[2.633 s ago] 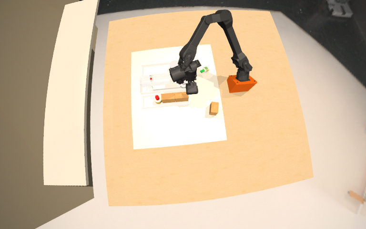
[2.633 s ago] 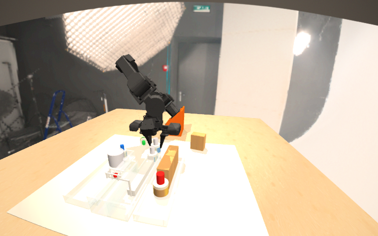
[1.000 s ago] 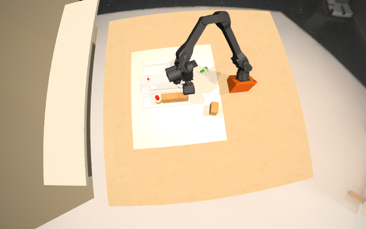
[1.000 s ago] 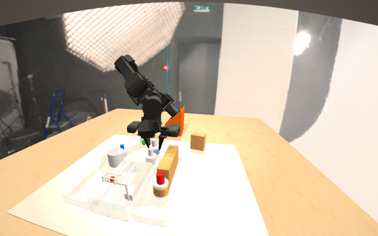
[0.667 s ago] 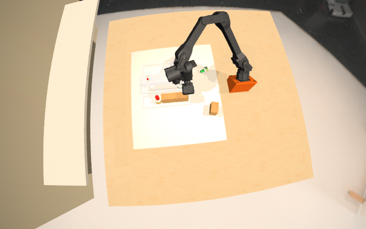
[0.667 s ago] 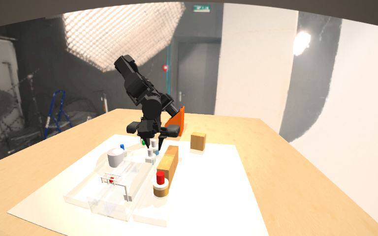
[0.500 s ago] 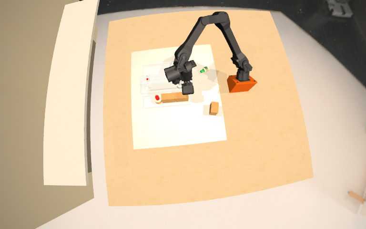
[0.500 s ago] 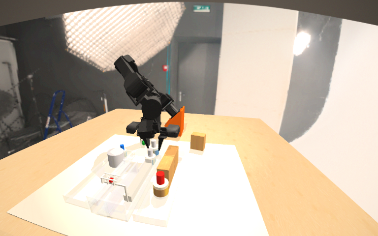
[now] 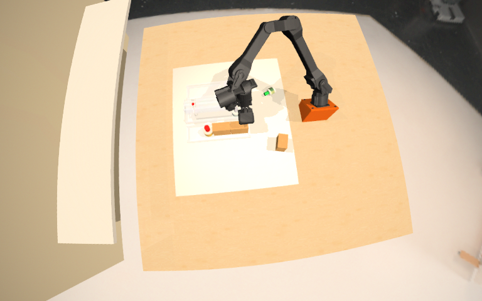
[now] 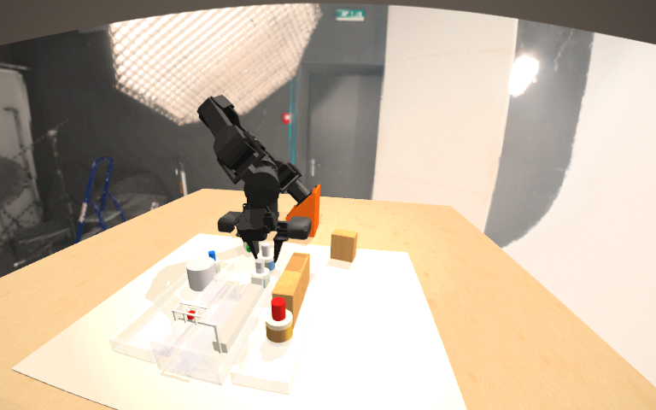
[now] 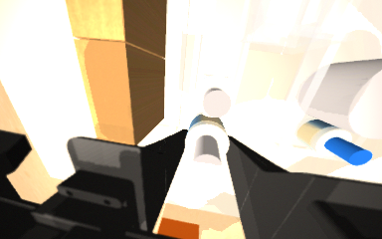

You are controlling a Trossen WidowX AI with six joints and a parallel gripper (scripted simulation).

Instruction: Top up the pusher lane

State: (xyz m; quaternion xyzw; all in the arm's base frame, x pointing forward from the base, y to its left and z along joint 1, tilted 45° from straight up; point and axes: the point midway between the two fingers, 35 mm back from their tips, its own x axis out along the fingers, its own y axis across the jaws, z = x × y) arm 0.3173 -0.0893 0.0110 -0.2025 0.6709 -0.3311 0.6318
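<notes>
My gripper is shut on an upright jar with a grey cap and a blue band, at the front end of the clear sprung lane. The lane jar, also grey-capped, stands just behind the held one; they look close, but contact cannot be told. A pale plate shows on its rear side. In the top view the arm hides the held jar. The front stop and the held jar's base cannot be made out, so I cannot tell whether it rests on the lane floor.
Wooden blocks and a red-capped jar fill the neighbouring lane. On the other side are a grey cylinder and a blue-capped jar. A green-capped jar and a block lie nearer the base.
</notes>
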